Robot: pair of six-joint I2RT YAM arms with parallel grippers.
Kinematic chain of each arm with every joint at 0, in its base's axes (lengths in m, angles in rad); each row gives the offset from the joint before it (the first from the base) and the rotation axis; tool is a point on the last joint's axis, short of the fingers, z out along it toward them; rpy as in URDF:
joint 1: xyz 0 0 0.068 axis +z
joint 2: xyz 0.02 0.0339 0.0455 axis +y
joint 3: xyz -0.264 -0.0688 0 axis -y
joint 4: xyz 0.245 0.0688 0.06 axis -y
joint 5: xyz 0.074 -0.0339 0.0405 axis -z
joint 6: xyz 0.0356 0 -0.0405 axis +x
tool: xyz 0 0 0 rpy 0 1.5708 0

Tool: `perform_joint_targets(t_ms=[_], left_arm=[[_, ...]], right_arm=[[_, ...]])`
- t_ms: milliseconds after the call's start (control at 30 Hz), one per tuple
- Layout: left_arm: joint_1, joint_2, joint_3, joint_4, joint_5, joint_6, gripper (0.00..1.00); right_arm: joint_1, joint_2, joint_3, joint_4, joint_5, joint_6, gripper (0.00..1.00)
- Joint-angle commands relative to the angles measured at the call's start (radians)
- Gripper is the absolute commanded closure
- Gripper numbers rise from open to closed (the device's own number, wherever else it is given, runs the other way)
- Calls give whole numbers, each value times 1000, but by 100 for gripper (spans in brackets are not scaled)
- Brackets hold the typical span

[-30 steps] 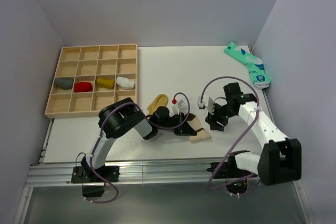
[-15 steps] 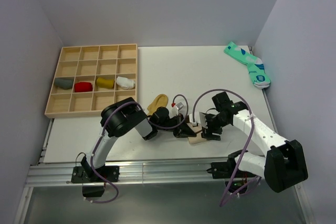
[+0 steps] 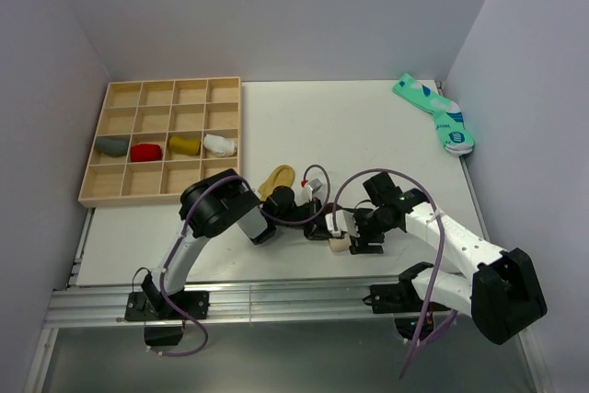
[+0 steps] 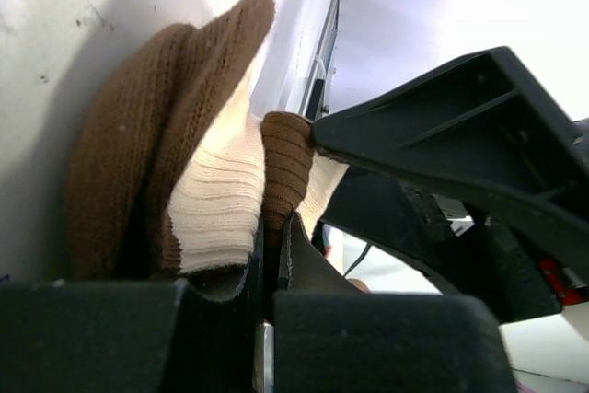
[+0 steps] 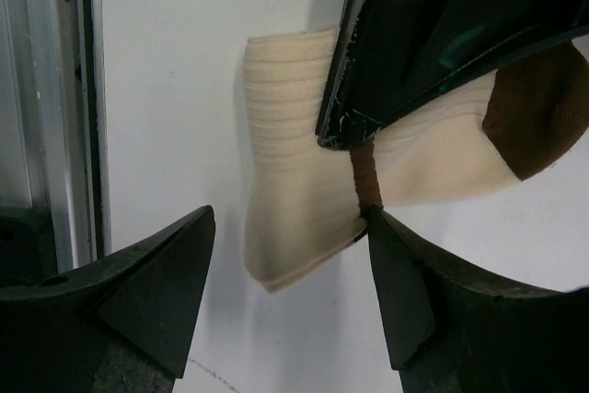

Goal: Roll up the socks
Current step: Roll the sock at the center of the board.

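Observation:
The beige sock with dark brown bands [image 3: 340,243] lies at the table's near middle. My left gripper [image 3: 320,226] is shut on one of its brown bands; in the left wrist view [image 4: 271,246] the pads pinch the folded sock [image 4: 216,195]. My right gripper [image 3: 362,232] is open, and in the right wrist view [image 5: 290,260] its jaws straddle the sock's cream end [image 5: 294,209], the right fingertip [image 5: 405,264] touching the sock's edge at the brown band. The mustard-yellow sock [image 3: 276,177] lies just behind the left gripper.
A wooden compartment tray [image 3: 138,184] stands at the left with grey, red, yellow and white rolled socks in its third row. A pair of teal socks [image 3: 438,116] lies at the far right corner. The table's metal front rail [image 5: 46,89] runs close to the sock.
My right arm has swung left and nearer, bringing its open gripper from beside the sock to around its cream end. The left gripper has stayed shut on the sock.

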Motion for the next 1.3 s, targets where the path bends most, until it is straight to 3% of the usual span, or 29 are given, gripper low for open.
perform_joint_targets(t_ms=[0, 200, 333, 400, 433, 600, 700, 867, 1267], left_arm=[[7, 51, 8, -69, 22, -45, 100], [7, 48, 22, -85, 32, -52, 100], [7, 25, 36, -177, 23, 0, 100], [7, -12, 47, -285, 12, 63, 96], [7, -41, 53, -327, -4, 86, 94], [11, -132, 77, -520, -69, 232, 71], [21, -187, 91, -626, -113, 296, 64], [41, -288, 108, -816, -196, 398, 63], [80, -376, 130, -1033, -316, 481, 59]], right_arm=[[26, -10, -21, 61, 9, 1, 26], [52, 42, -26, 103, 12, 19, 29], [66, 96, -7, 103, 15, 34, 39], [72, 117, 0, 104, 33, 36, 48], [75, 123, 0, 115, 43, 44, 60], [75, 137, 0, 130, 72, 64, 72], [75, 131, -6, 144, 85, 77, 72], [75, 136, -7, 158, 101, 88, 73], [73, 151, -1, 173, 113, 110, 73]])
